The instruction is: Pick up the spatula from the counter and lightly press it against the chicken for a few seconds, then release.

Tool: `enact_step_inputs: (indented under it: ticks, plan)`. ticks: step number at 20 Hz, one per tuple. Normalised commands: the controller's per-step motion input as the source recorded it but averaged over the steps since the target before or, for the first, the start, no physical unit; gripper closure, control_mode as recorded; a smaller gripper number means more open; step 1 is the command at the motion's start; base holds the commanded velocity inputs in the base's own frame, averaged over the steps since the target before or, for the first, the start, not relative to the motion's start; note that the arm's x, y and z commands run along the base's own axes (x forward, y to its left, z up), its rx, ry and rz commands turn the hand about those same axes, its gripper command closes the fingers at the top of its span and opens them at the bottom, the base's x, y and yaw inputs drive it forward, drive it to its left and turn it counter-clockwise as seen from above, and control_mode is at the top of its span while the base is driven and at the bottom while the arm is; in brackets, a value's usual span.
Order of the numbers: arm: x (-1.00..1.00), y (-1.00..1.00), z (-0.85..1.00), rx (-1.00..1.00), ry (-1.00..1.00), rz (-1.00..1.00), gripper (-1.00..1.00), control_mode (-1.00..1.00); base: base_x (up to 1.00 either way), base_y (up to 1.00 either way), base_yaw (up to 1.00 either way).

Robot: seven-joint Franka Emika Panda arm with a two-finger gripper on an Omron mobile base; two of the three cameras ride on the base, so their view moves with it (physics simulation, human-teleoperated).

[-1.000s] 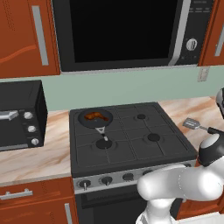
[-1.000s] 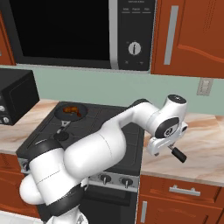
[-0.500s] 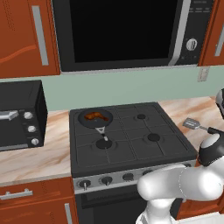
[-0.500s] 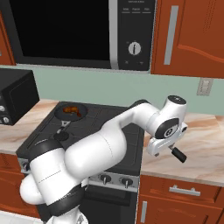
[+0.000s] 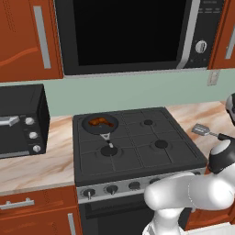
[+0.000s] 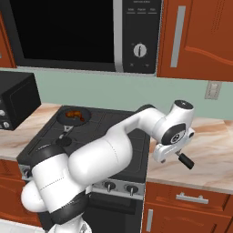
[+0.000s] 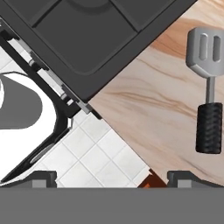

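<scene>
The gripper (image 7: 114, 178) is spread wide and nothing is gripped; it is held above the front edge of the counter (image 7: 144, 109), just beside the right front corner of the stove (image 7: 87, 39). In the hand view the stove corner is seen ahead and to the left of the gripper, and pale floor tiles (image 7: 96, 153) are seen below the counter edge, between the two tips. No object is seen between the gripper and the counter surface.

The spatula (image 7: 208, 87) is laid flat on the counter, off to the right of the gripper, roughly in line with the right tip and apart from it. Its long axis is run away from the gripper: the ribbed black handle is the near end, and the grey slotted blade is the far end. In the left base view the blade is pointed back and left toward the stove, without touching it.

A pan (image 5: 87, 125) is set on the rear left burner, well apart from the gripper across the stove, its handle turned toward the front. The chicken (image 5: 102, 121) is held in the pan. A toaster oven (image 5: 20, 117) is placed farther left, and a microwave (image 5: 128, 32) is mounted above the stove.
</scene>
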Motion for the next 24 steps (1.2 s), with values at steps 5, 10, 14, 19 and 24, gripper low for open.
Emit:
enact_step_inputs:
  ticks: [5,10,14,19,24]
  plan:
    - [0.05,0.0,-0.07,-0.02,0.0,0.0,-1.0,-1.0,0.0,0.0,0.0]
    - [0.13,0.0,-0.03,-0.03,0.0,-0.01,-1.0,-1.0,0.0,0.0,0.0]
    - [0.16,0.0,-0.04,-0.02,0.0,-0.02,-1.0,-1.0,0.0,0.0,0.0]
    - [0.13,0.0,-0.04,-0.01,0.0,-0.02,-1.0,-1.0,0.0,0.0,0.0]
    - [0.07,-0.02,-0.04,0.0,0.0,0.0,-1.0,-1.0,0.0,0.0,0.0]
